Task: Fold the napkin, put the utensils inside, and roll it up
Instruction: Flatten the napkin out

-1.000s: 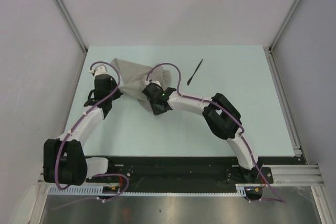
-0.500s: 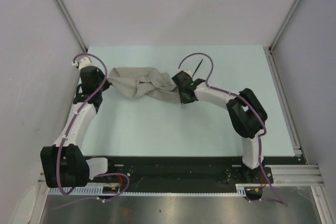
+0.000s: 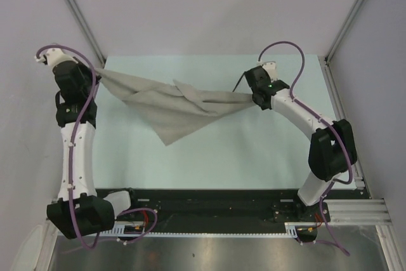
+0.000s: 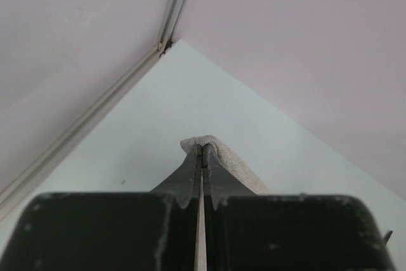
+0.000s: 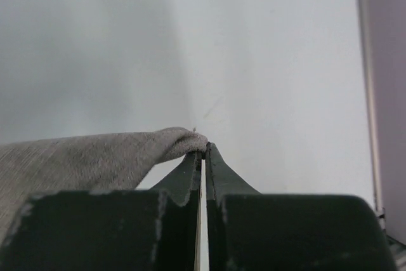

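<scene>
The grey-beige napkin hangs stretched above the table between my two grippers, its lower corner drooping toward the table's middle. My left gripper is shut on its left corner, seen in the left wrist view wrapped over the fingertips. My right gripper is shut on its right corner, which drapes to the left in the right wrist view. The thin black utensil lies on the table at the back, mostly in view just left of my right gripper, its lower end hidden behind the napkin.
The pale green table is bounded by white walls with metal rails at the back left and right. My left arm stands tall along the left edge; my right arm reaches along the right side.
Both grippers have lifted and moved apart, left to the far left, right to the right. The napkin went from a crumpled bunch on the table to a sheet stretched in the air.
</scene>
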Controlling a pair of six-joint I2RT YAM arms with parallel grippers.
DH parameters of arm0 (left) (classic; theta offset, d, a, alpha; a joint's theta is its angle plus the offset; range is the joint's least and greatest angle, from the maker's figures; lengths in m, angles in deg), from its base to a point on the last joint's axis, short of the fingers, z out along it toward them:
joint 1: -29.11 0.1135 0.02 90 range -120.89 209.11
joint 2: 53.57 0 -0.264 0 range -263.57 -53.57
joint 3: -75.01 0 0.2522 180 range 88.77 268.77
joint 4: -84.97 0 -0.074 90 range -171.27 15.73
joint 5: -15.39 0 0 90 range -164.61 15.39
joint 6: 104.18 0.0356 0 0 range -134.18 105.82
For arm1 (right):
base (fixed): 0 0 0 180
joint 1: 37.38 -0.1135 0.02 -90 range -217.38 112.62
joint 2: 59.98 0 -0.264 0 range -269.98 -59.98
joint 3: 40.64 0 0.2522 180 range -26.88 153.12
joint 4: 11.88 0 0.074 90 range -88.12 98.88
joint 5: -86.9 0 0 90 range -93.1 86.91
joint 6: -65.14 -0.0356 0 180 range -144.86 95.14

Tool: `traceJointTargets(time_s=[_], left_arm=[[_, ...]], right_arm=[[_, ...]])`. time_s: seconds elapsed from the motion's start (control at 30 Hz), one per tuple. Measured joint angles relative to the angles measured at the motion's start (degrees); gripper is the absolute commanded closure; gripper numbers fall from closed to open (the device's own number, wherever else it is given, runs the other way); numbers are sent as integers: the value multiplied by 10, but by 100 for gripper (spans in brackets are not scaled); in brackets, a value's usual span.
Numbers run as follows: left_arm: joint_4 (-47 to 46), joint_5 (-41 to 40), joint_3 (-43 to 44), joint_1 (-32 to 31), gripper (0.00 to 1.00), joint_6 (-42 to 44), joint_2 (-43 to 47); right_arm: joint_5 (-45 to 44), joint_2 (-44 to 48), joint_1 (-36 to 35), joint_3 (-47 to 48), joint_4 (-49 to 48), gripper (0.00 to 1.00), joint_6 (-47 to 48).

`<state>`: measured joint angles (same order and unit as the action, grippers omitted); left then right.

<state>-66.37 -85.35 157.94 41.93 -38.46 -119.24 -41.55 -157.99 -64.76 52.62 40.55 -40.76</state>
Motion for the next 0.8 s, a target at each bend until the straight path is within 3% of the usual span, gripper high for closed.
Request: traceJointTargets(time_s=[0.17,0.33,0.4,0.43,0.53,0.67,0.8], left_arm=[[22,-2,49,10,100,14,15],[34,12,44,16,100,17,53],[25,35,13,16,100,9,75],[6,48,-17,17,100,1,91],[-27,87,-132,15,100,-24,124],[-47,146,-299,-1,100,-55,117],[-44,185,-371,-10,100,-73,86]], right_arm=[[-28,38,43,7,12,100,17],[-38,103,84,13,12,98,25],[-37,129,95,7,9,84,24],[-35,141,101,0,8,64,20],[-19,156,108,-36,8,43,7],[35,135,62,-91,4,37,7],[128,108,-53,-108,-23,36,25]])
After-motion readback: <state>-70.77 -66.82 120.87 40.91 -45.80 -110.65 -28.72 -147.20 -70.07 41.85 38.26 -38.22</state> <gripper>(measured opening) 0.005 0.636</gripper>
